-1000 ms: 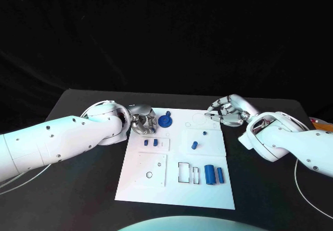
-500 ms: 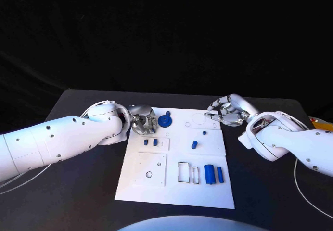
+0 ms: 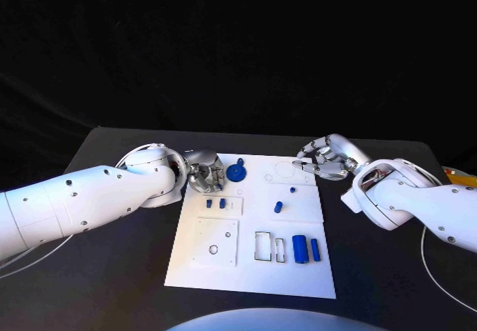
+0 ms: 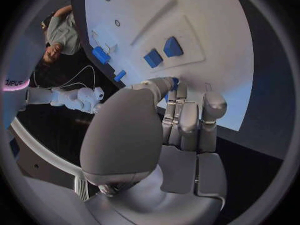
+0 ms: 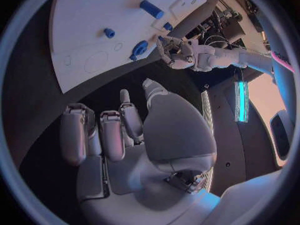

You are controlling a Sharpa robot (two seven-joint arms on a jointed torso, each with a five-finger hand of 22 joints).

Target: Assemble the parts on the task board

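Black table (image 3: 119, 276), black backdrop behind it, possibly a lit teal strip (image 5: 240, 102) beyond

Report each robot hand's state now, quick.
Left robot hand: fingers at a small blue part; whether it is held cannot be told.
Right robot hand: curled, holding nothing.

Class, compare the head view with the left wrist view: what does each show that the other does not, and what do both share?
Head view alone: the round blue part, and two upright blue parts near the slots. Left wrist view alone: the left robot hand's palm and fingers from behind. Both share: the task board, both robot hands, and the two small blue parts close to it.
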